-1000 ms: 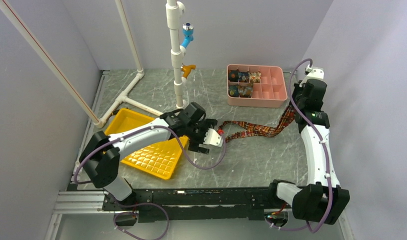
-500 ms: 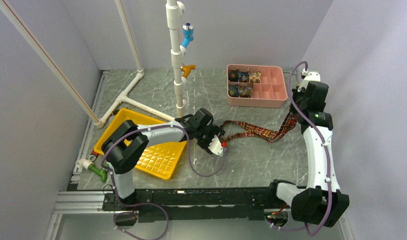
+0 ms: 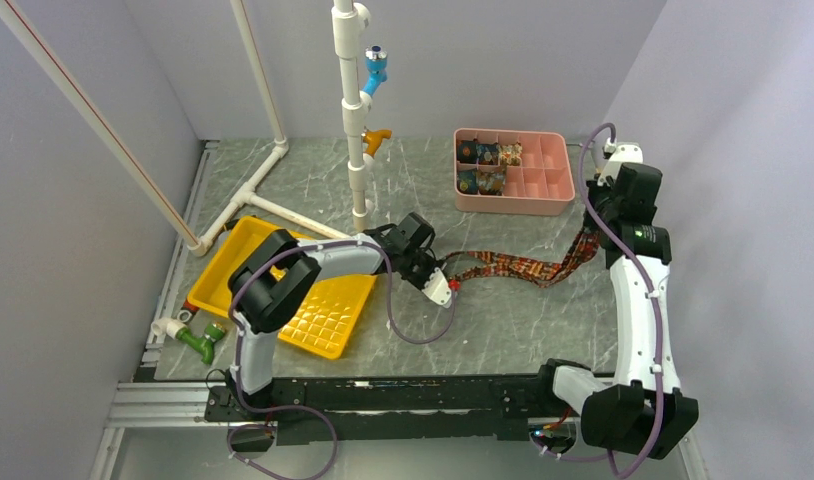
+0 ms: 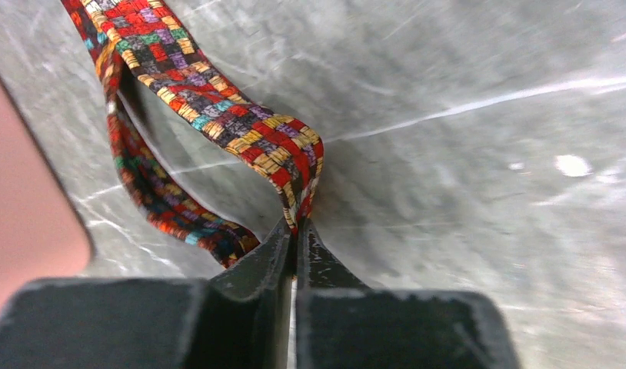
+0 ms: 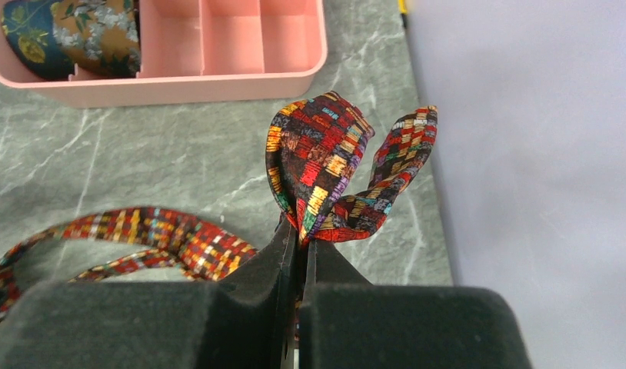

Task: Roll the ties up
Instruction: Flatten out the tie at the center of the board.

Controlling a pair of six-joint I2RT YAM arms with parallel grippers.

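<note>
The left gripper (image 4: pixel 296 227), wide open a moment ago, has just pinched shut on a folded end of the patterned tie (image 4: pixel 218 119), and the fold stands up from its tips. The right gripper (image 5: pixel 301 227) stays clamped on the other bunched end. The tie sags between them over the grey table (image 3: pixel 503 320), near the pink divided tray (image 3: pixel 513 206) holding rolled ties (image 3: pixel 488 153). With both ends held, rolling can likely begin.
</note>
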